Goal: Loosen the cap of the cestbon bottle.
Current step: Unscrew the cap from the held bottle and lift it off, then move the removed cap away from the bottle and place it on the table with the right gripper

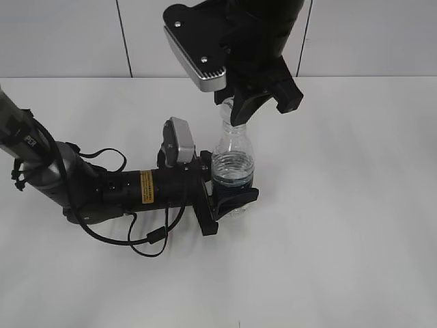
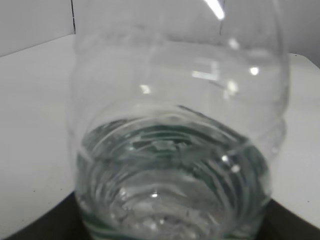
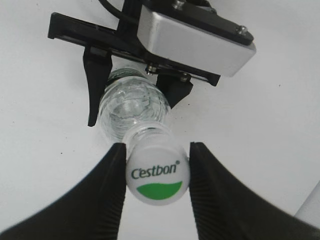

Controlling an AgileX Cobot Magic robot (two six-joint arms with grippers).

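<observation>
The cestbon bottle (image 1: 232, 160) stands upright on the white table, clear, with water in its lower part. My left gripper (image 1: 231, 198) comes in from the left and is shut on the bottle's lower body. In the left wrist view the bottle (image 2: 175, 150) fills the frame. From above, my right gripper (image 1: 237, 113) hides the cap in the exterior view. In the right wrist view the white cap (image 3: 156, 175) with its green patch sits between the two black fingers (image 3: 107, 195), both touching its sides, so my right gripper (image 3: 157, 152) is shut on the cap.
The white table (image 1: 355, 225) stretches around the bottle, with a white wall behind. The left arm's black cable (image 1: 147, 239) loops on the table to the left. The left wrist camera housing (image 3: 195, 37) sits just beyond the bottle in the right wrist view.
</observation>
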